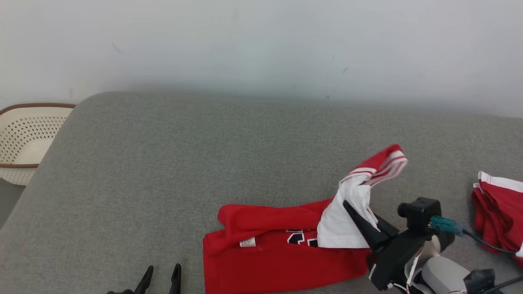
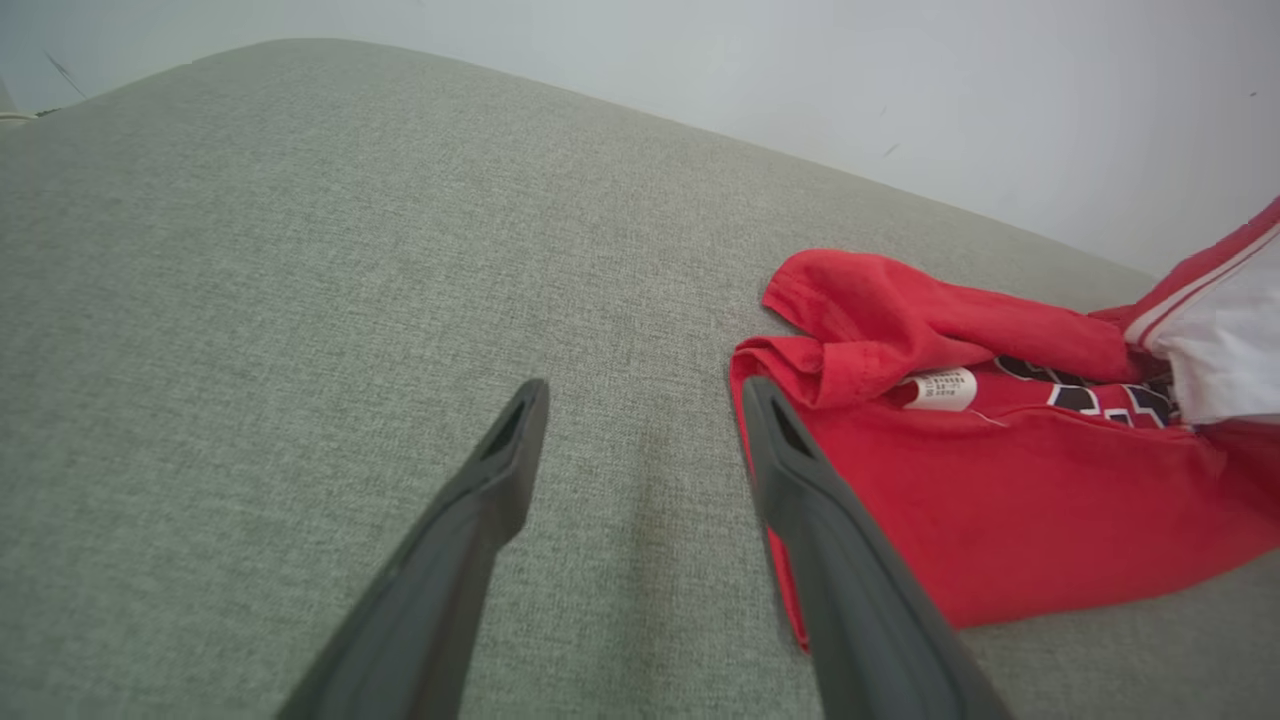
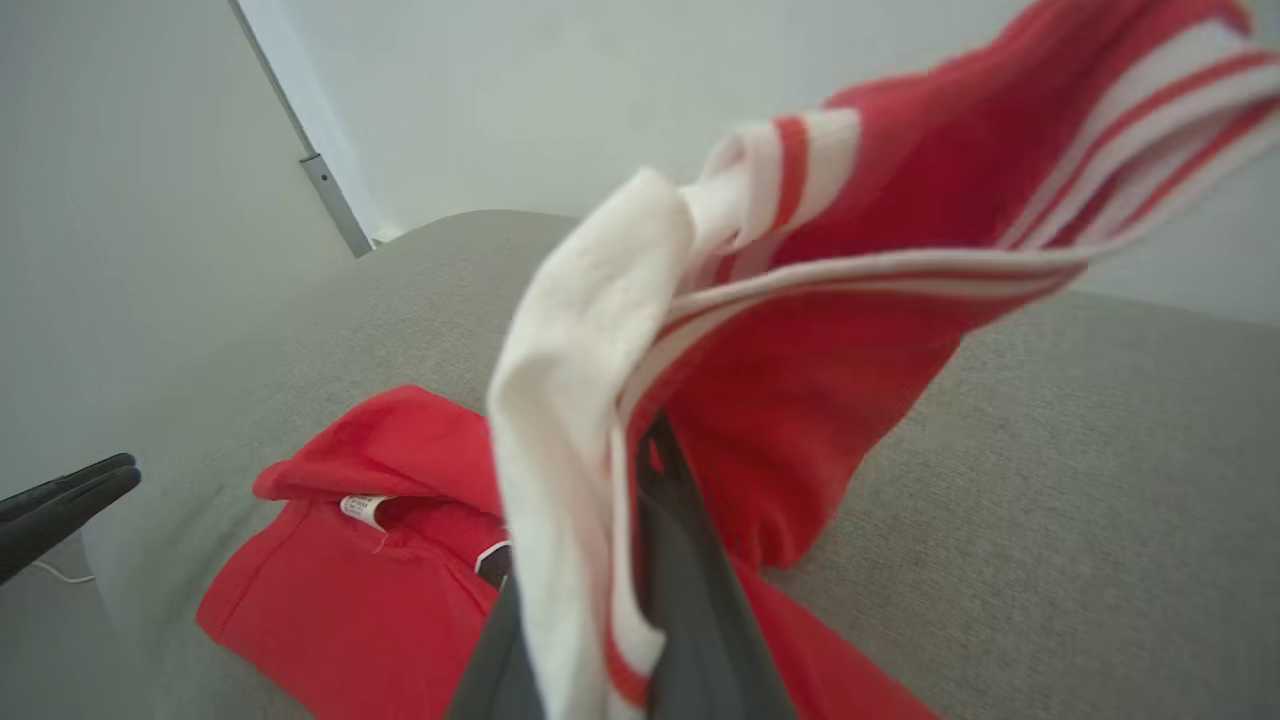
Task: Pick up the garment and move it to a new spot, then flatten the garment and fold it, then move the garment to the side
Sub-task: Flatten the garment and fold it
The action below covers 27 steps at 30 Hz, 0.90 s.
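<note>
While the right end effector (image 1: 350,207), its fingers pressed together on a red-and-white striped edge of the garment (image 1: 278,261), held that part raised, the rest of the red shirt lay crumpled on the near right portion of the grey cushioned surface (image 1: 204,155). The left end effector (image 1: 163,267) hung with fingers spread and nothing between them, just beside the shirt's left hem. Judged from this arrangement, the step in hand was the flattening. It would go best if the raised edge were drawn away from the body of the cloth under light tension, low enough for the fabric to unroll rather than drag, with the free end effector pinning the opposite hem. A rolled fold near the white label (image 1: 247,242) would need spreading first. A second red-and-white pile (image 1: 496,212) lay near on the right and could be caught by a wide pull. A perforated basket (image 1: 24,139) stood well apart, beyond the surface's left edge.
</note>
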{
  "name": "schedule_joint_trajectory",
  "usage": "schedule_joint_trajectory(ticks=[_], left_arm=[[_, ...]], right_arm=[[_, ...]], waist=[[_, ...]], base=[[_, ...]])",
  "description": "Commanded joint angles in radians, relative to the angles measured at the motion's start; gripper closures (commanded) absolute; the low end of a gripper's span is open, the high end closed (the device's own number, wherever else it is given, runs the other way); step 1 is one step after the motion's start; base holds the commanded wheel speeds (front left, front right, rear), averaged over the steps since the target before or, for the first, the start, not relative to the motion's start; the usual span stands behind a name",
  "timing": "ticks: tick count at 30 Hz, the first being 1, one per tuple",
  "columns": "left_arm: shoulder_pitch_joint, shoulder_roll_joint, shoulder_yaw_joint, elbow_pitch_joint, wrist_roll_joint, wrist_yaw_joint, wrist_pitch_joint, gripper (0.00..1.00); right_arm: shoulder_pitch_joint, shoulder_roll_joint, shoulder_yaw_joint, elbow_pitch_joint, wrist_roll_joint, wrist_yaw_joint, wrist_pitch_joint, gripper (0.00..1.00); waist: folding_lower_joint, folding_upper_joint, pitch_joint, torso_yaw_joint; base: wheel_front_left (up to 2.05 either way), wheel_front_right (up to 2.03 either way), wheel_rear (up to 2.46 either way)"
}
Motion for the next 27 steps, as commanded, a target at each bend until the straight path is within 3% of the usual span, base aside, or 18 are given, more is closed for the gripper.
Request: schedule_joint_trajectory(ticks=[1,8,13,14,15,16,21,27], left_arm=[[0.017,0.001,-0.003,0.004,-0.005,0.003,-0.001,0.00],[0.018,0.001,-0.016,0.008,-0.022,0.006,-0.001,0.00],[0.005,0.001,-0.039,0.010,-0.037,0.007,-0.001,0.00],[0.002,0.001,-0.043,0.011,-0.039,0.009,-0.001,0.00],[-0.001,0.001,-0.050,0.012,-0.040,0.011,-0.001,0.00],[-0.004,0.001,-0.054,0.012,-0.039,0.011,-0.001,0.00],[-0.008,0.001,-0.051,0.010,-0.037,0.016,-0.001,0.00],[0.007,0.001,-0.025,0.000,-0.032,0.022,-0.001,0.00]], right_arm=[[-0.020,-0.007,0.017,-0.014,0.009,-0.001,0.008,1.00],[-0.090,0.041,0.176,-0.074,0.039,-0.001,0.079,1.00],[-0.145,0.114,0.253,-0.001,0.041,-0.001,0.103,1.00],[-0.148,0.136,0.260,0.028,0.057,-0.001,0.107,0.80],[-0.160,0.153,0.265,0.059,0.052,-0.001,0.108,0.36],[-0.174,0.172,0.276,0.079,0.047,-0.001,0.102,0.00],[-0.198,0.212,0.269,0.125,0.095,-0.001,0.034,0.00],[-0.208,0.168,0.153,0.191,0.122,-0.001,-0.051,0.00]], waist=[[0.0000,-0.0001,-0.001,0.007],[0.0000,-0.0001,-0.001,0.040],[0.0000,-0.0001,0.010,0.078],[0.0000,-0.0001,0.013,0.087],[0.0000,-0.0001,0.015,0.096],[0.0000,-0.0001,0.017,0.106],[0.0000,-0.0001,0.024,0.125],[0.0000,-0.0001,0.023,0.114]], base=[[0.00,0.00,0.00],[0.00,0.00,0.00],[0.00,0.00,0.00],[0.00,0.00,0.00],[0.00,0.00,0.00],[0.00,0.00,0.00],[0.00,0.00,0.00],[0.00,0.00,0.00]])
